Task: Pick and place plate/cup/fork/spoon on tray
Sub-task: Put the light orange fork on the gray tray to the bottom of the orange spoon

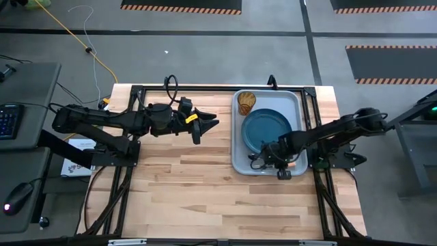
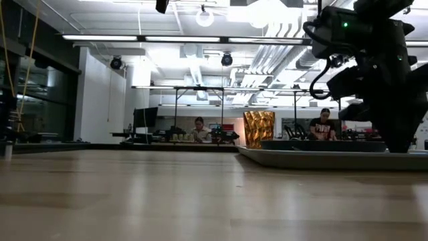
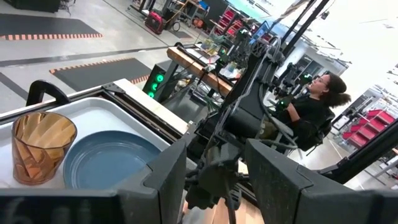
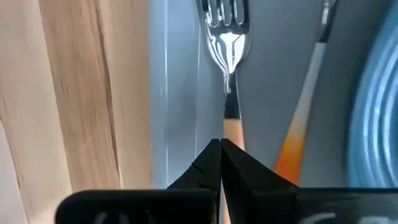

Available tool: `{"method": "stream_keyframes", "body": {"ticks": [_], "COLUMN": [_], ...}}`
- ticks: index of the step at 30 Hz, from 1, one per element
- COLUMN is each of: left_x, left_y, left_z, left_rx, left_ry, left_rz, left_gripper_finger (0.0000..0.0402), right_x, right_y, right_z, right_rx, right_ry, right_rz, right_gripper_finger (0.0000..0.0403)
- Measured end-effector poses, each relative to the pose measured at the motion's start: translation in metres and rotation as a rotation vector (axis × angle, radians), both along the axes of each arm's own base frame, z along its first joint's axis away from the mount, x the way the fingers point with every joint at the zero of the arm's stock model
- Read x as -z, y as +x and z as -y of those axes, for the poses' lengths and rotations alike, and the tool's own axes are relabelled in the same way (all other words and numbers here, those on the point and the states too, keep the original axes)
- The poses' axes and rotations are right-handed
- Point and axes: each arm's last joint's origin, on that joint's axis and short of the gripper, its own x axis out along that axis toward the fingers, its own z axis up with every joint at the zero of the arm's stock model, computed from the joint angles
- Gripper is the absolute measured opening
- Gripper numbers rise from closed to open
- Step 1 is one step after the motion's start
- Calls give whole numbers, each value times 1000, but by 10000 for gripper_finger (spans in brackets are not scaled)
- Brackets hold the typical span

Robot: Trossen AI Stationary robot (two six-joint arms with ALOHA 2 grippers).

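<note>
Tray (image 1: 239, 164): light blue-grey, rectangular, lying on the right half of the wooden table (image 1: 177, 184). Plate (image 1: 267, 130): dark blue, seated in the middle of the tray. Cup (image 1: 246, 102): amber tumbler, in the tray's far corner just beside the plate, apart from it. Fork (image 4: 225, 43): light tan handle, silver tines, held low over the tray floor along the strip between the plate's rim and the tray's edge. Spoon (image 4: 305, 112): reddish-orange handle, just beside the fork on the plate side; its bowl is not visible. Right gripper (image 4: 221, 163): low over the near end of the tray, fingers closed on the fork's handle, which disappears between them. Left gripper (image 1: 205, 124): waiting above the table left of the tray, fingers partly open and holding nothing. Judged stage: the fork is still being moved to its place. Hazards: if the fingers open only slightly or the arm lifts early, the handle could drag up and skid; a sideways pull-off could knock the fork against the spoon or push it onto the tray's raised rim; a low retreat toward the plate risks clipping its rim and shifting it toward the cup.
</note>
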Motion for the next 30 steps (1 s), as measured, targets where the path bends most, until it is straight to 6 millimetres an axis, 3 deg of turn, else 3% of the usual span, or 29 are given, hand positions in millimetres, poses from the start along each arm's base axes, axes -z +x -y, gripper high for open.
{"method": "stream_keyframes", "body": {"ticks": [14,20,30], "left_x": [0,0,0], "left_y": [0,0,0], "left_z": [0,0,0], "left_rx": [0,0,-1], "left_ry": [0,0,6], "left_rz": [-1,-1,-3], "left_gripper_finger": [156,156,156], "right_x": [6,-3,-8], "right_y": [11,13,-1], "right_z": [-1,1,14], "right_rx": [38,76,82], "right_ry": [2,1,-62], "right_rz": [55,71,-41], "right_gripper_finger": [0,0,0]}}
